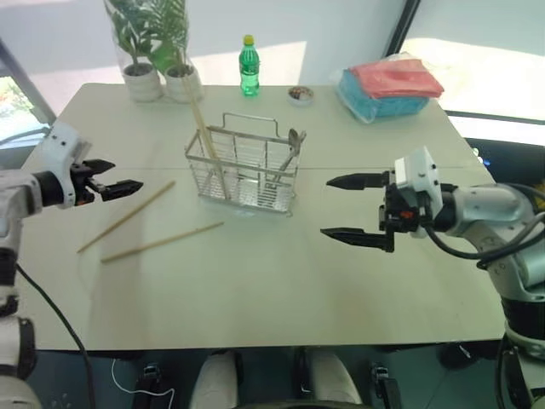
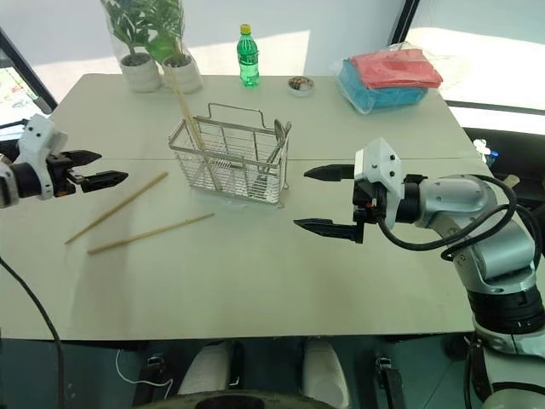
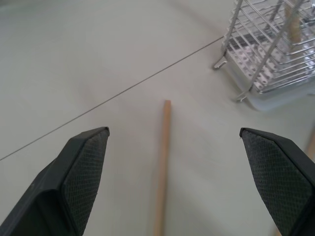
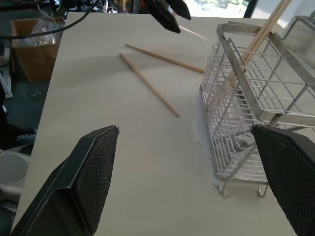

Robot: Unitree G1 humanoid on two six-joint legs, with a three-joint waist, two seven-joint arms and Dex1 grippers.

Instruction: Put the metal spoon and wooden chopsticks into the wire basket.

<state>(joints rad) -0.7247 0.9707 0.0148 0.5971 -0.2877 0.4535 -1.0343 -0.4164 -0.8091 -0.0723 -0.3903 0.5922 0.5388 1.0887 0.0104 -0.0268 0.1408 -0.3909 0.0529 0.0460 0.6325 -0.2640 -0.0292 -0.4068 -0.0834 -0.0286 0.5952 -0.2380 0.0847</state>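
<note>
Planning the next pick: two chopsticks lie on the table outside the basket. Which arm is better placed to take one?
Likely the left. The left gripper hangs open near the two loose chopsticks, one lying between its fingers in the wrist view. The right gripper is to the right of the wire basket.

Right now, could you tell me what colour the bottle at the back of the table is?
The bottle is green with a yellow cap, clearest in the left eye view.
</note>
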